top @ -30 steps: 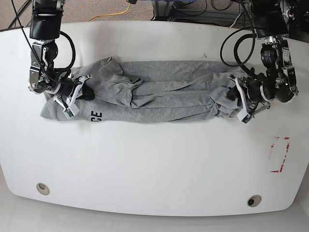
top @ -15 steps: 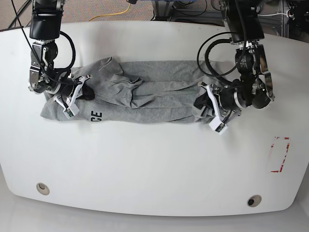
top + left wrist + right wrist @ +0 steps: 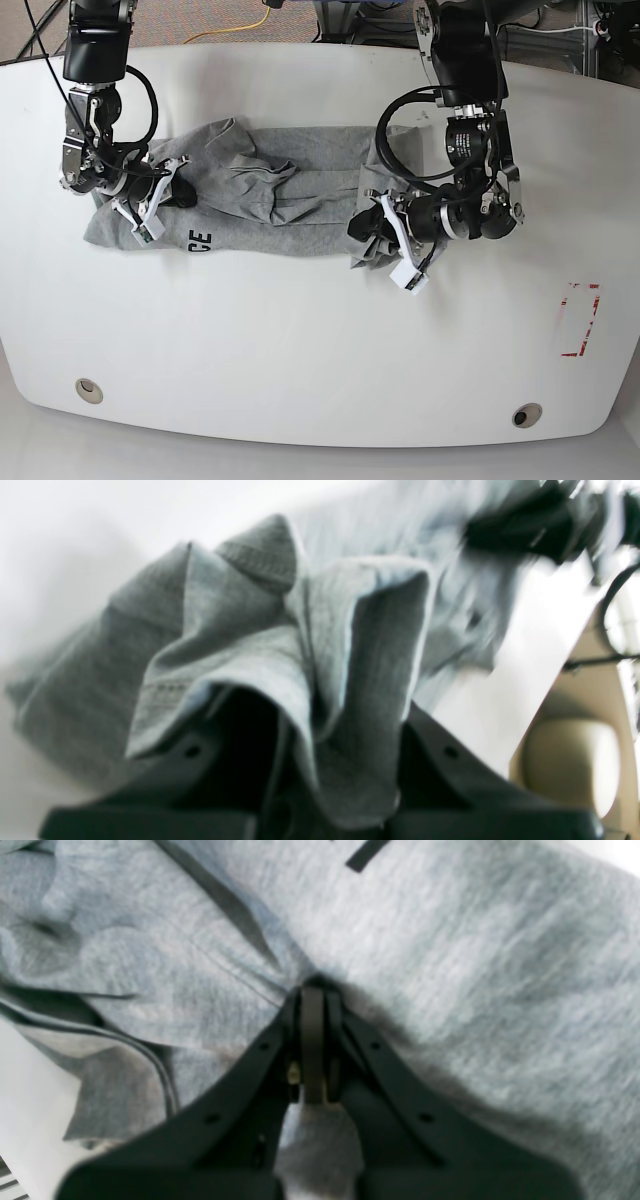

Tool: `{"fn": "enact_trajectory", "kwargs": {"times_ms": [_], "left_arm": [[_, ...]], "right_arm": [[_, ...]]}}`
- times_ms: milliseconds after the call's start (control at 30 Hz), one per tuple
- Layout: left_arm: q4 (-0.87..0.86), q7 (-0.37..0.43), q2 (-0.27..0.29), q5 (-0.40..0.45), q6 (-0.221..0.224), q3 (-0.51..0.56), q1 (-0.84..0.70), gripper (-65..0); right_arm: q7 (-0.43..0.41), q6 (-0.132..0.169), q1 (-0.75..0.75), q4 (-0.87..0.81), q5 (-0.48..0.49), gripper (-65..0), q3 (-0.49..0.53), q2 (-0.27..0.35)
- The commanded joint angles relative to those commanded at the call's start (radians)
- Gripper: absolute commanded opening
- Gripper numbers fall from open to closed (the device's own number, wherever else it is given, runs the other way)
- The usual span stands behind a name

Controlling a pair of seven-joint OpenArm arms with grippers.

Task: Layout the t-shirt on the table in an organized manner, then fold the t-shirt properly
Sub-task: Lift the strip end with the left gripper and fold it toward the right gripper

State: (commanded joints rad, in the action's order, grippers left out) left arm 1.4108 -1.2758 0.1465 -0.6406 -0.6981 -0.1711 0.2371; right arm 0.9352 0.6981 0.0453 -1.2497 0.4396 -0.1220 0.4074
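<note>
The heather-grey t-shirt (image 3: 280, 195) lies bunched in a long wrinkled band across the white table (image 3: 300, 340), with dark letters showing near its left end. My right gripper (image 3: 160, 195) sits at that left end, shut on the t-shirt (image 3: 450, 955); its fingers (image 3: 312, 1040) are pressed together in a fold. My left gripper (image 3: 385, 240) holds the shirt's other end, which is folded over toward the middle. In the left wrist view, bunched t-shirt (image 3: 300, 660) fills the space between its fingers (image 3: 450, 760).
A red tape rectangle (image 3: 580, 320) marks the table's right side. Two round grommet holes (image 3: 88, 389) (image 3: 526, 414) sit near the front edge. Cables and a yellow cord (image 3: 240, 25) lie on the floor behind the table.
My left gripper has travelled left along the table, dragging the shirt's right end with it, so the band is now much shorter. The right gripper has stayed put.
</note>
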Motion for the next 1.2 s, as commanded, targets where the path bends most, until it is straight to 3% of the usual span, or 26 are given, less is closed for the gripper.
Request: {"fn": "enact_trajectory", "kwargs": {"times_ms": [400, 700, 933, 1133, 1200], "left_arm": [[-0.048, 0.035, 0.011, 0.0, 0.0, 0.068, 0.014, -60.1], [-0.052, 0.124, 0.011, 0.0, 0.0, 0.161, 0.008, -60.1], [-0.15, 0.167, 0.011, -0.002, 0.0, 0.167, 0.017, -59.9], [-0.153, 0.18, 0.011, -0.011, 0.0, 0.169, 0.018, -43.1], [-0.157, 0.18, 0.011, -0.061, 0.0, 0.169, 0.031, -36.4]], "right_arm": [[0.0, 0.0, 0.002, 0.0, -0.002, -64.4, 0.0, 0.0], [0.0, 0.0, 0.002, 0.0, -0.002, -64.4, -0.002, 0.0], [0.0, 0.0, 0.0, 0.0, -0.002, -64.4, -0.002, 0.0], [0.0, 0.0, 0.0, 0.0, -0.002, -64.4, 0.003, 0.0], [0.002, 0.0, 0.0, 0.0, -0.002, -64.4, 0.005, 0.0]]}}
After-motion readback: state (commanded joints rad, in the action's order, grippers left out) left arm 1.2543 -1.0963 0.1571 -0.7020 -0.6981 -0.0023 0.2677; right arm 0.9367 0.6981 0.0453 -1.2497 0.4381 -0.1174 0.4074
